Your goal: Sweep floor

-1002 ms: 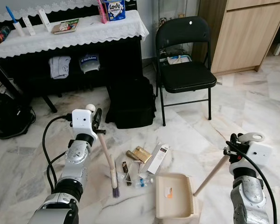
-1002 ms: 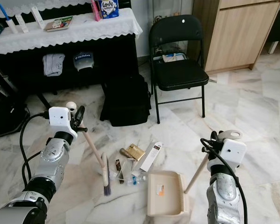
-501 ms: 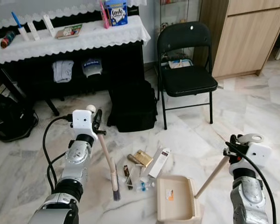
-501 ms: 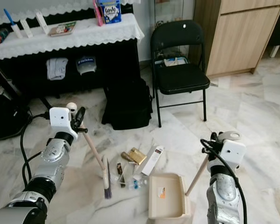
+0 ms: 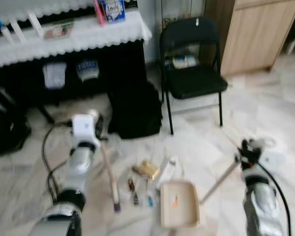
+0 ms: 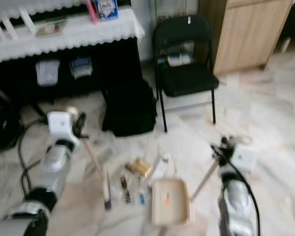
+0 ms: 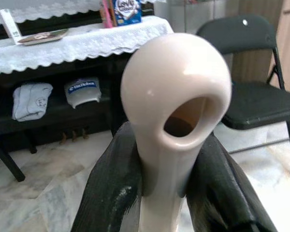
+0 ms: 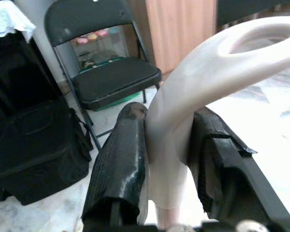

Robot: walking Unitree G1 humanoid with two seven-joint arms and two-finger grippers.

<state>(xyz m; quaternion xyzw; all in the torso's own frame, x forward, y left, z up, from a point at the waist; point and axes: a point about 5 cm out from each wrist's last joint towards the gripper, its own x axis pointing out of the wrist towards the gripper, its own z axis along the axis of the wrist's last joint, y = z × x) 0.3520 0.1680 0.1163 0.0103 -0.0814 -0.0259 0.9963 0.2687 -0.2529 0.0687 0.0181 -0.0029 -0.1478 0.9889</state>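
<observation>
The head views are blurred. My left gripper (image 5: 97, 129) is shut on the top of a beige broom handle (image 7: 176, 96), which slants down to the brush head (image 5: 116, 199) on the marble floor. Just right of the brush lies litter: a gold box (image 5: 149, 169), a white carton (image 5: 168, 169) and small wrappers (image 5: 133, 189). A beige dustpan (image 5: 179, 211) rests flat on the floor right of the litter. Its long handle (image 8: 208, 72) rises to my right gripper (image 5: 244, 150), which is shut on it. The black fingers (image 8: 121, 159) press the handle on both sides.
Behind the litter stand a black folding chair (image 5: 194, 81) and a black bag (image 5: 135, 110). A table with a white lace cloth (image 5: 69, 37) runs along the back left, a wooden cabinet (image 5: 255, 34) at the back right. Another dark bag (image 5: 7, 132) lies at the far left.
The whole picture has shifted and gone blurred, so the camera has moved. Both grippers keep their hold; the dustpan has moved a little farther back, closer to the litter.
</observation>
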